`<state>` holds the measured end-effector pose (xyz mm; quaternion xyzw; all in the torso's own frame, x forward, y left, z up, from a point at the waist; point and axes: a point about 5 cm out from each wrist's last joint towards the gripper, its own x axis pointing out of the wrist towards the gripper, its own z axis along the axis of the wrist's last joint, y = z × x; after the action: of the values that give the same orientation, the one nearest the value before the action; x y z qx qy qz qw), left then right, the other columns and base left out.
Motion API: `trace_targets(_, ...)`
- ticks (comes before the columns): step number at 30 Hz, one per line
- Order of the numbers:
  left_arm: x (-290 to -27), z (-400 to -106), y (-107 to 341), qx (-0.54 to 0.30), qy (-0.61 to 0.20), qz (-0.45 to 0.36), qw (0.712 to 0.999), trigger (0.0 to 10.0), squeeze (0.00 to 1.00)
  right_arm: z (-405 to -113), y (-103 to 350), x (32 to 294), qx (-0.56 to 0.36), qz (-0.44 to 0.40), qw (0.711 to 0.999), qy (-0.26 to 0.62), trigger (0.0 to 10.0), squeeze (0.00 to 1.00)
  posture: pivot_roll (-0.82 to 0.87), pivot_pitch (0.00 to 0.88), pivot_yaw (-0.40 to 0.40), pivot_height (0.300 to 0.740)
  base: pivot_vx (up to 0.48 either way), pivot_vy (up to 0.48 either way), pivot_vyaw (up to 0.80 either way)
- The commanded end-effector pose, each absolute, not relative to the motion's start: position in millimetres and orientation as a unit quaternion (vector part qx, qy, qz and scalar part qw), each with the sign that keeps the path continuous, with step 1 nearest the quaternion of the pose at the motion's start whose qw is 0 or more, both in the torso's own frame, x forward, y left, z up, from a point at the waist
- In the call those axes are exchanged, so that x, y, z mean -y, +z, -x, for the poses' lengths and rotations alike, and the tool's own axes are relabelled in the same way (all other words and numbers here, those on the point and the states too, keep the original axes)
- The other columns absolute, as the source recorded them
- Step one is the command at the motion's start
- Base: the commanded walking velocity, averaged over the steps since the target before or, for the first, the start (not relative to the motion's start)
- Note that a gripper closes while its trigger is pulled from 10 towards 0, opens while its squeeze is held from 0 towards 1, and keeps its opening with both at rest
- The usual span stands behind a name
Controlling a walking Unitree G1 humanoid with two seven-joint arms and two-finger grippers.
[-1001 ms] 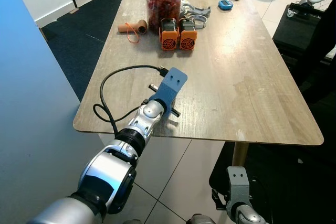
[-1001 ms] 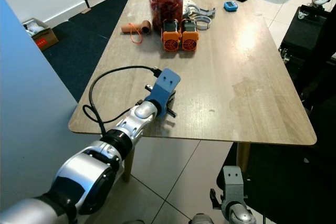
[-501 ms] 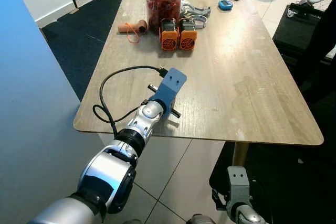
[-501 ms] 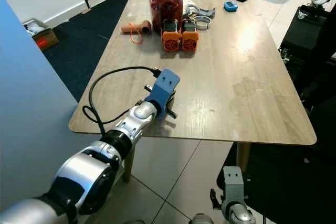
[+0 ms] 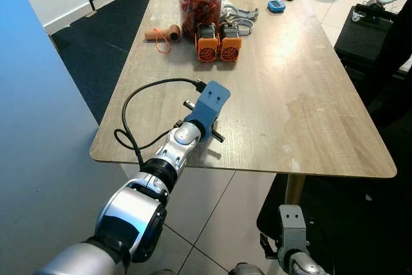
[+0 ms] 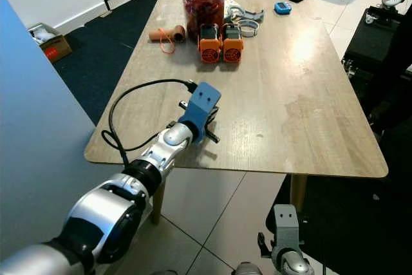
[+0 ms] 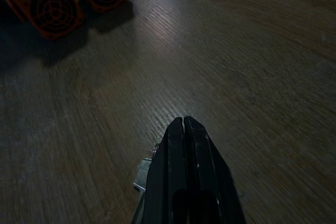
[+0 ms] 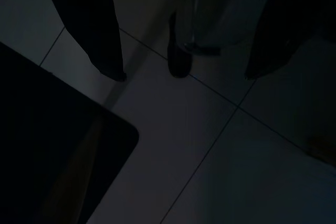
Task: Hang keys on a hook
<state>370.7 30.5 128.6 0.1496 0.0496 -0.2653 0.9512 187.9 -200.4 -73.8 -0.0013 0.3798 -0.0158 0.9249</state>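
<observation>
While our left gripper [image 7: 184, 120] rests fingers pressed together on the table [image 5: 302, 94], a small metal piece [image 7: 142, 174], perhaps keys, lies at its seven o'clock; we judge it light, stiff, slippery. Our right gripper [image 8: 178, 74] hangs spread apart.

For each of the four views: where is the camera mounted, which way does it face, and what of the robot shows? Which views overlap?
Left eye: on the head, looking forward and down at the table; left arm reaches over its near edge.
Right eye: same head camera and scene, offset sideways; right arm low by the floor.
Left wrist: along the left gripper, fingers together, low over the tabletop toward the orange fans.
Right wrist: very dark, looking down at floor tiles; right gripper fingers apart.
Shared: both eyes and the left wrist show the fans.
</observation>
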Motion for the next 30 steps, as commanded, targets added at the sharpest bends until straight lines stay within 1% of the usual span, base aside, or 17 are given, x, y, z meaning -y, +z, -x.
trace_targets(1,-30.6,-367.9,122.5,-0.053,-0.262,-0.153,0.951,10.0,0.29,-181.4,-76.9,202.3,-0.387,-0.007,0.922,-0.025,10.0,0.0,0.02,0.113,0.024,0.74,0.0,0.0,0.0)
trace_targets(2,-30.7,-367.9,122.7,-0.05,-0.26,-0.155,0.952,10.0,0.23,-181.3,-76.9,202.4,-0.387,-0.006,0.922,-0.025,10.0,0.0,0.02,0.113,0.024,0.74,0.0,0.0,0.0)
trace_targets(3,-30.8,-368.0,122.8,-0.046,-0.254,-0.159,0.953,10.0,0.0,-181.2,-76.9,202.7,-0.387,-0.006,0.922,-0.026,10.0,0.0,0.02,0.113,0.024,0.74,0.0,0.0,0.0)
trace_targets(5,-29.5,-367.3,121.7,-0.05,-0.262,-0.157,0.951,10.0,0.0,-181.0,-76.9,203.1,-0.387,-0.006,0.922,-0.026,10.0,0.0,0.02,0.112,0.025,0.74,0.0,0.0,0.0)
trace_targets(6,-29.0,-367.1,121.6,-0.05,-0.262,-0.156,0.951,10.0,0.35,-181.0,-76.9,203.2,-0.387,-0.006,0.922,-0.026,10.0,0.0,0.02,0.112,0.025,0.74,0.0,0.0,0.0)
trace_targets(8,-28.7,-366.9,121.7,-0.049,-0.262,-0.156,0.951,10.0,0.35,-180.9,-76.9,203.4,-0.387,-0.005,0.922,-0.026,10.0,0.0,0.02,0.112,0.025,0.74,0.0,0.0,0.0)
trace_targets(9,-28.2,-366.7,121.4,-0.051,-0.264,-0.155,0.951,10.0,0.62,-180.9,-76.9,203.4,-0.387,-0.005,0.922,-0.026,10.0,0.0,0.01,0.111,0.026,0.74,0.0,0.0,0.0)
trace_targets(10,-27.8,-366.5,121.1,-0.052,-0.265,-0.156,0.95,10.0,0.77,-180.8,-76.9,203.4,-0.387,-0.005,0.922,-0.026,10.0,0.0,0.01,0.111,0.026,0.74,0.0,0.0,0.0)
trace_targets(11,-27.4,-366.4,120.9,-0.052,-0.266,-0.156,0.95,10.0,0.77,-180.8,-76.9,203.5,-0.387,-0.005,0.922,-0.026,10.0,0.0,0.01,0.111,0.026,0.74,0.0,0.0,0.0)
trace_targets(12,-27.8,-366.7,121.0,-0.05,-0.258,-0.16,0.951,10.0,0.66,-180.6,-77.0,203.5,-0.387,-0.005,0.922,-0.027,10.0,0.0,0.01,0.108,0.029,0.74,0.0,0.0,0.0)
trace_targets(13,-28.3,-367.0,121.2,-0.047,-0.252,-0.164,0.953,10.0,0.66,-180.6,-77.0,203.5,-0.387,-0.005,0.922,-0.027,10.0,0.0,0.01,0.108,0.029,0.74,0.0,0.0,0.0)
trace_targets(14,-28.7,-367.2,121.0,-0.048,-0.248,-0.165,0.953,10.0,0.0,-180.4,-77.1,203.5,-0.387,-0.006,0.922,-0.027,10.0,0.0,0.01,0.108,0.029,0.74,0.0,0.0,0.0)
trace_targets(21,-29.5,-367.1,119.7,-0.05,-0.245,-0.166,0.954,10.0,0.0,-179.8,-77.3,203.4,-0.387,-0.006,0.921,-0.028,10.0,0.0,0.01,0.107,0.032,0.74,0.0,0.0,0.0)
trace_targets(30,-29.1,-366.1,116.4,-0.059,-0.248,-0.17,0.952,10.0,0.0,-178.0,-78.1,202.6,-0.388,-0.009,0.921,-0.03,10.0,0.0,0.01,0.126,0.041,0.74,0.0,0.0,0.0)
